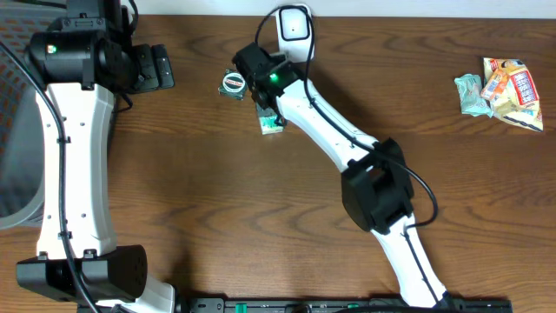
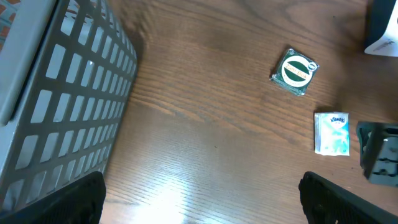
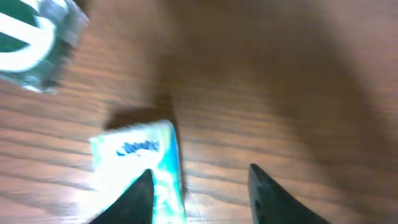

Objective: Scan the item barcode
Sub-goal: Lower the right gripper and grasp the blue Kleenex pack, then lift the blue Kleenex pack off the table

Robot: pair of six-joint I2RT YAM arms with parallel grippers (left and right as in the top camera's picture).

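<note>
Right wrist view puts the right gripper [image 3: 198, 194] low over the table [image 3: 298, 93], jaws parted with nothing between them; its left-hand finger overlaps the edge of the pocket tissue pack [image 3: 134, 158], which lies flat, near and right of the green-labelled packet [image 3: 31, 43]; the white scanner [image 1: 294, 26] sits farther back, apart; the left gripper [image 2: 202, 205] hangs wide open at far left. By my reading nothing is lifted yet; grasping, presenting the barcode and scanning all remain.

close wrist views sharing tissue packet [image 2: 331, 133]
</note>
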